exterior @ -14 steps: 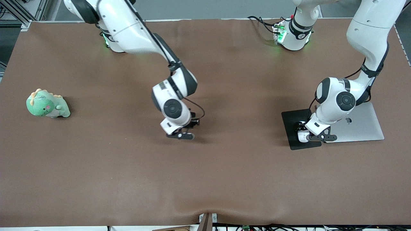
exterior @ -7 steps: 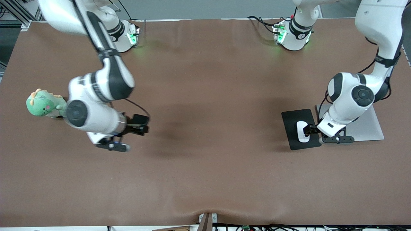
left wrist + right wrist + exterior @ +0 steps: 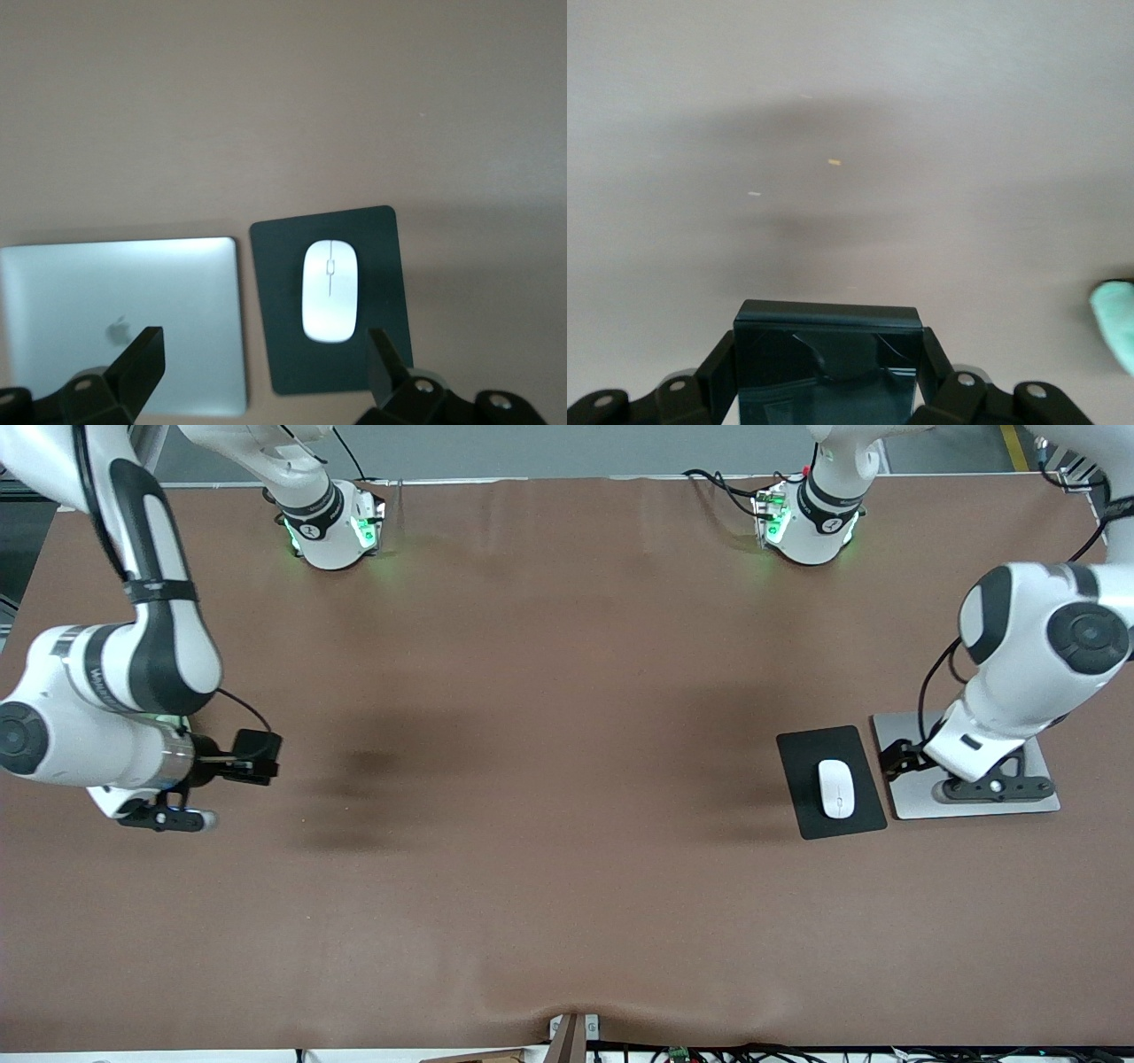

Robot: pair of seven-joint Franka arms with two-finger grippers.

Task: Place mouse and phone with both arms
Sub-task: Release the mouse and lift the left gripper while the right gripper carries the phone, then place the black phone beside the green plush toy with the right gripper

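Mouse point(image 3: 836, 787) lies on your black pad point(image 3: 802, 755) near the surface's left-arm edge. Left wrist view: the left gripper point(image 3: 261, 365) hangs spread above the laptop point(image 3: 124, 301). Right wrist view: the right gripper point(image 3: 827, 361) clamps the phone point(image 3: 826, 354) above the right-arm edge.

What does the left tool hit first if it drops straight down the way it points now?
Likely the closed silver laptop. The left tool hangs open over it in the front view, beside the black pad holding the mouse. Height above the lid is unclear.
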